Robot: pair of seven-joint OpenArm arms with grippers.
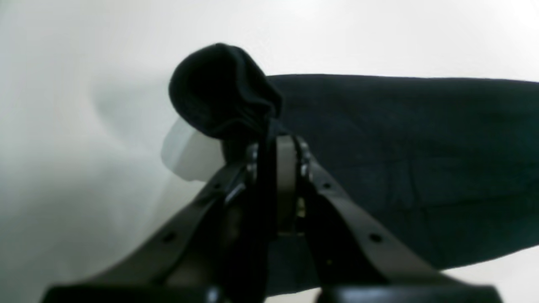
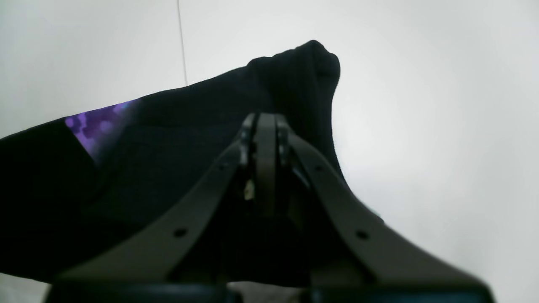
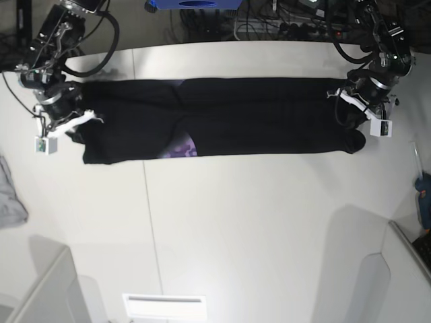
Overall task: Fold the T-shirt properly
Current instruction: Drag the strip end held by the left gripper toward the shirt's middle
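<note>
Looking through the left wrist view first, I see my left claw clenched on a bunched black corner of the T-shirt, the pinched cloth bulging up in a rounded knob above the closed fingertips, with a translucent whitish piece showing just beside it on its left. Beyond that knob the shirt runs away to the right as a dark, faintly creased band over the pale surface. In the right wrist view my right claw is likewise clamped on a gathered black corner that rises to a blunt peak past the fingertips, and off to the left a patch of purple print peeks out where a layer is turned back. A thin dark seam line crosses the surface farther off. From the base view the T-shirt lies stretched into one long, narrow black strip across the far half of the white surface, pulled taut between the two arms; the right claw holds its end at that view's left, the left claw holds the end at its right. A small purple flash shows on the near edge, left of centre. A grey cloth lies at the left edge, well apart from the shirt.
</note>
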